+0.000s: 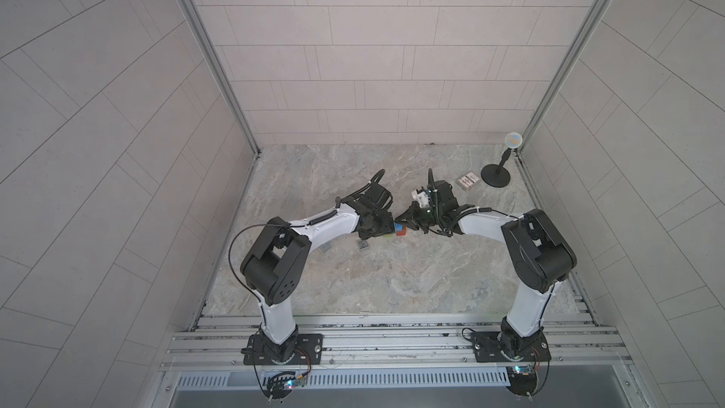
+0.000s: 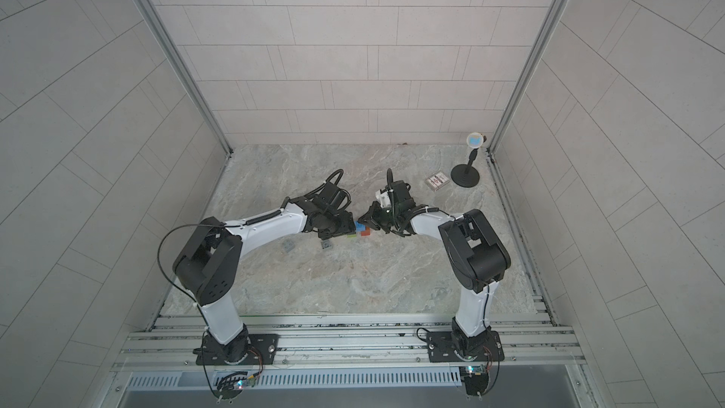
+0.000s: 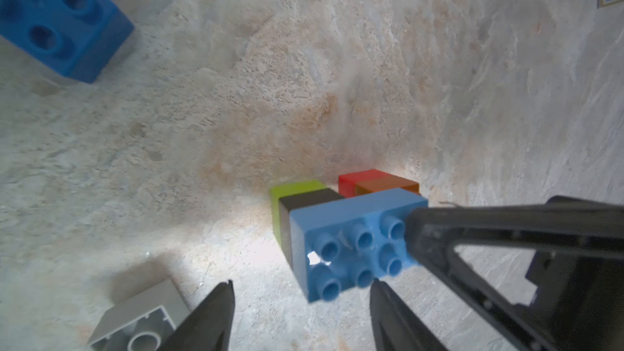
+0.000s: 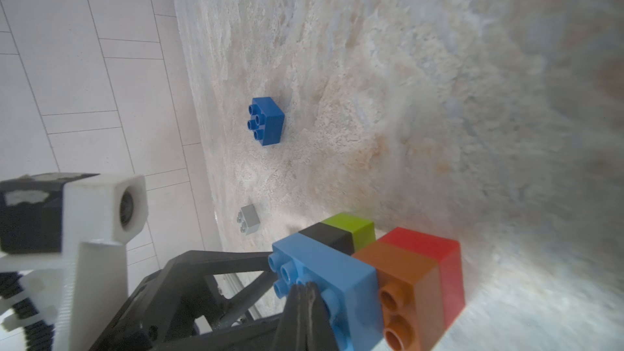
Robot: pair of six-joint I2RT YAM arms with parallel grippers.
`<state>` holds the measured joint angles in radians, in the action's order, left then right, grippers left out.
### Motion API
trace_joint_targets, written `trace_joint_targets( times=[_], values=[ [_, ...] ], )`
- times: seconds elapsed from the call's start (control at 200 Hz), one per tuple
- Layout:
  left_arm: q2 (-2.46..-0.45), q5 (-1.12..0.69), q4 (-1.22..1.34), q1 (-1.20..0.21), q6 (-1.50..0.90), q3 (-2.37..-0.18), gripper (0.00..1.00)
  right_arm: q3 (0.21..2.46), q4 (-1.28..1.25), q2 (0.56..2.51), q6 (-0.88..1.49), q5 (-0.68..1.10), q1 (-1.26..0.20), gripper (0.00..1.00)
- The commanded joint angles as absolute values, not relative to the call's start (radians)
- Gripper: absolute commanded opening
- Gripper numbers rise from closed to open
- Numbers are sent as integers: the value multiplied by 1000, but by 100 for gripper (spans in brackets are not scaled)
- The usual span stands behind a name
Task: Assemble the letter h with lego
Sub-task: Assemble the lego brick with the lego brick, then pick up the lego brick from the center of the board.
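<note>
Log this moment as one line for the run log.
left end effector: open | right end effector: shut, tip at light blue brick | blue brick, grey brick: loose

My marbled stone tabletop point(image 1: 392, 276) bears joined multicoloured plastic bricks point(image 3: 354, 241), a loose dark-blue studded brick point(image 4: 266, 121), a grey plastic brick point(image 2: 325, 244), a second grey brick point(image 2: 288, 246), a patterned flat box point(image 1: 468, 180) and a black round-based stand point(image 1: 496, 178).

Two white-and-black arms are seen in both top views, bent at raised elbows and reaching inward until their wrists nearly meet above the tabletop. The left arm point(image 1: 274, 257) is angled downward, and the left gripper point(image 3: 301, 287) is shown with its jaws spread well apart. The right arm point(image 1: 537, 249) is mirrored opposite. The right gripper point(image 4: 305, 290) is shown with its fingers pressed together, pointed toward the left one.
</note>
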<state>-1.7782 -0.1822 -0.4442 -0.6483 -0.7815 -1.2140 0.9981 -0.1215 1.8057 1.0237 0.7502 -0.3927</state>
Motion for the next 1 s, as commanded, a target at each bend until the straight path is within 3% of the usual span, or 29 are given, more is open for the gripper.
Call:
trace_joint_targets(
  times=[0.0, 0.21, 0.345, 0.48, 0.605, 0.996],
  values=[
    [-1675, -175, -469, -652, -760, -1213, 78, 985, -52, 1747, 967, 657, -390, 13],
    [-1558, -119, -534, -633, -735, -1207, 86, 986, -73, 1684, 877, 618, -394, 42],
    [-1544, -70, -590, -562, -729, -1197, 88, 967, -141, 1660, 880, 646, -403, 50],
    [-1658, -72, -709, -469, -626, -1305, 88, 934, -182, 1609, 874, 633, -408, 52],
    [-1852, -119, -838, -430, -462, -1485, 79, 927, -78, 1564, 829, 505, -403, 53],
    [-2145, -69, -865, -406, -164, -1733, 75, 898, -61, 1599, 867, 456, -347, 49]
  ],
)
